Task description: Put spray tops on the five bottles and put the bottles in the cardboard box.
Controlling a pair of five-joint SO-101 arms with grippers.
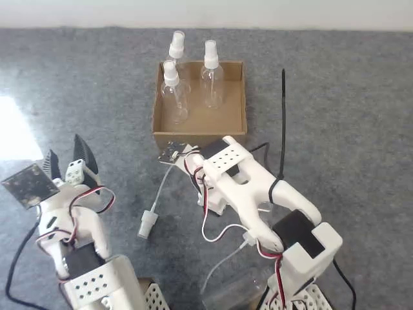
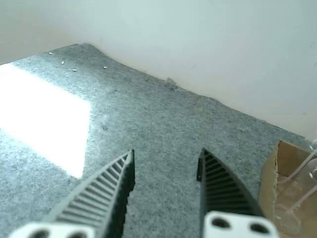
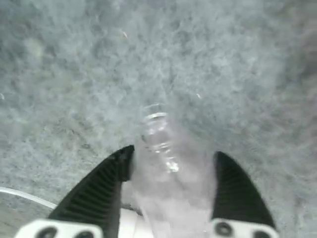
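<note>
Cardboard box (image 1: 213, 137) sits at the upper centre of the grey tabletop (image 1: 335, 97) with 3 capped bottles (image 1: 211, 81) standing in its left and middle parts. Below and left of the box, 1 loose spray top (image 1: 148, 224) lies on the tabletop, its thin tube running up toward the box's near left corner. In the right wrist view, the right claw (image 3: 173, 151) grips 1 uncapped clear bottle (image 3: 158, 134) by the body, with the neck pointing away over the tabletop. At the lower left of the high view, the left claw (image 1: 63, 144) hangs with its fingers spread and nothing between them.
</note>
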